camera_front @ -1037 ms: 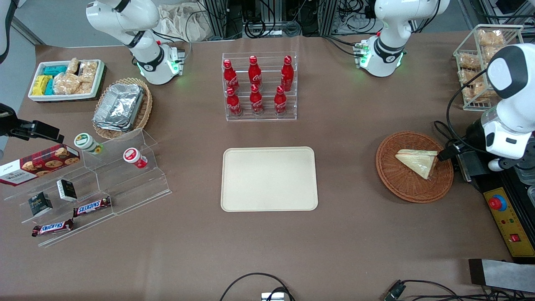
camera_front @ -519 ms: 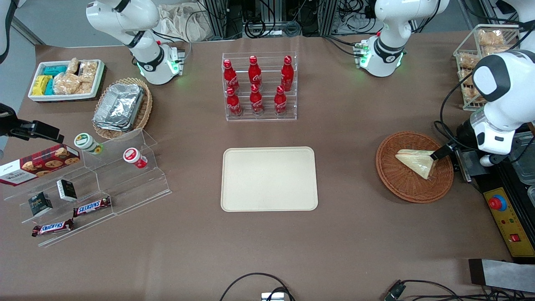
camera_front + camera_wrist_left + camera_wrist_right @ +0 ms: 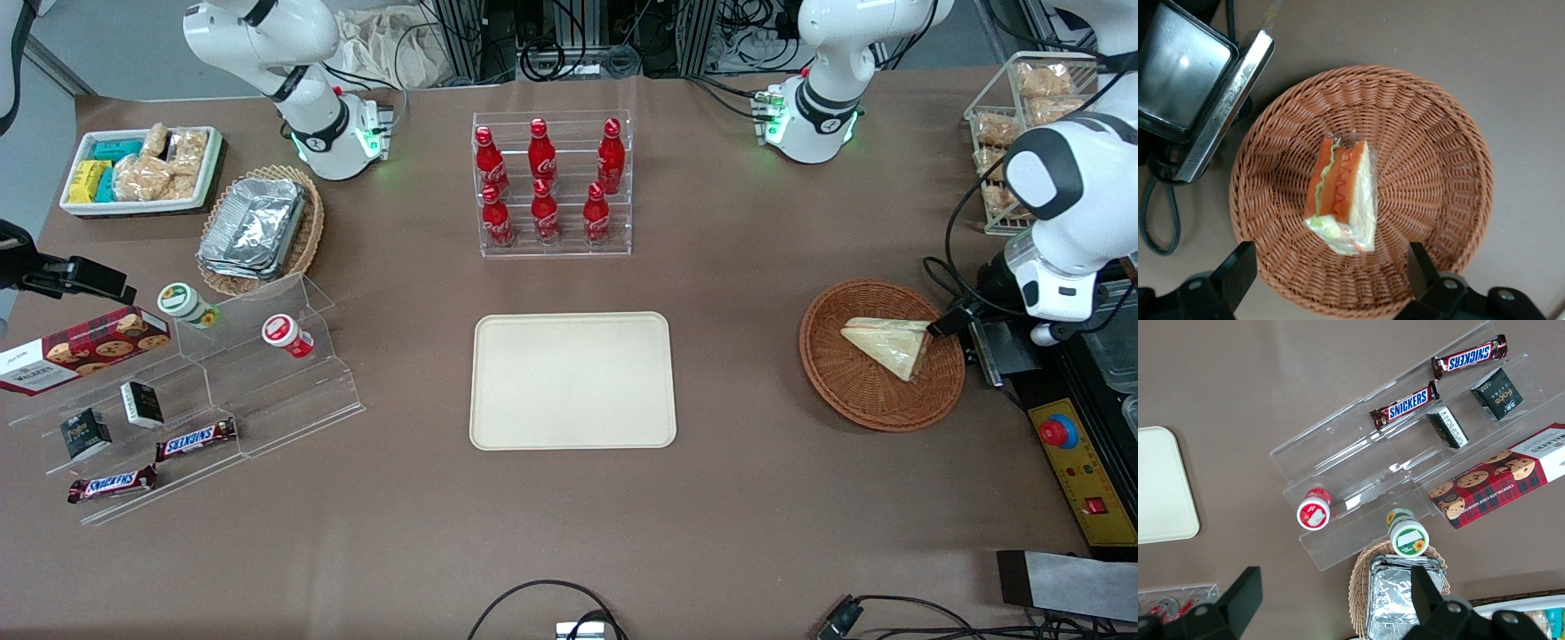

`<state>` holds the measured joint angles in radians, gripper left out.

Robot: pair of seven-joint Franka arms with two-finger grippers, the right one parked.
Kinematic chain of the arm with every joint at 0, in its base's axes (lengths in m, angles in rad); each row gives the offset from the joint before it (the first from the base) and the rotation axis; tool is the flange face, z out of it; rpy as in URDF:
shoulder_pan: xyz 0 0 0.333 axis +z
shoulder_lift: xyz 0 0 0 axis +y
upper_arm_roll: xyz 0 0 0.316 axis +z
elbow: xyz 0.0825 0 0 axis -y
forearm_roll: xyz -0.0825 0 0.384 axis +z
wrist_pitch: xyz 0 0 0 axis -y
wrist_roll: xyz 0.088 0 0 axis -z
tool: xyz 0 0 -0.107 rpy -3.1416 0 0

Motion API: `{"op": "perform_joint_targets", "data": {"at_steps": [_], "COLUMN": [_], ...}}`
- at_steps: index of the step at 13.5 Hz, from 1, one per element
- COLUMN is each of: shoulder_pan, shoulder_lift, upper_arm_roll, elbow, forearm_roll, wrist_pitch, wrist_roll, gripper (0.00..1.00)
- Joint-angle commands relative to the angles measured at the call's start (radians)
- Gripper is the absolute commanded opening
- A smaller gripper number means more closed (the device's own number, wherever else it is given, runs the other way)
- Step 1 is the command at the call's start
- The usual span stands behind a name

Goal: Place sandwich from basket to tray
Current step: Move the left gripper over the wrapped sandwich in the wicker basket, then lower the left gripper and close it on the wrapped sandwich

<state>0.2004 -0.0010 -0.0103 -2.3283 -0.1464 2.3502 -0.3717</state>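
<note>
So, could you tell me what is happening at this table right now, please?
The left arm is reaching for the sandwich, which lies in the round wicker basket. Its claw hovers open above the basket, fingers spread wider than the wedge and touching nothing. The cream tray, where the sandwich should go, lies flat mid-table with nothing on it, in front of the rack of red bottles. No grasp has been made yet.

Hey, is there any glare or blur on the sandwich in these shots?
Left wrist view: the sandwich is sharp in the basket, with only faint shine on its wrap; the gripper hangs open above it. Front view: even light, soft shadows, sandwich small but clear.
</note>
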Motion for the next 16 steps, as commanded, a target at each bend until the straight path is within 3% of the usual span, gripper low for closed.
{"op": "perform_joint_targets", "data": {"at_steps": [1,16], "shoulder_pan": [0.005,-0.006], "shoulder_lift": [0.012,0.127], "upper_arm_roll": [-0.010,-0.014], "elbow": [-0.043,-0.118], "forearm_roll": [-0.039,-0.079], "wrist_pitch": [0.070,0.299], "wrist_roll": [-0.009,-0.009], "gripper": [1.00,1.00]}}
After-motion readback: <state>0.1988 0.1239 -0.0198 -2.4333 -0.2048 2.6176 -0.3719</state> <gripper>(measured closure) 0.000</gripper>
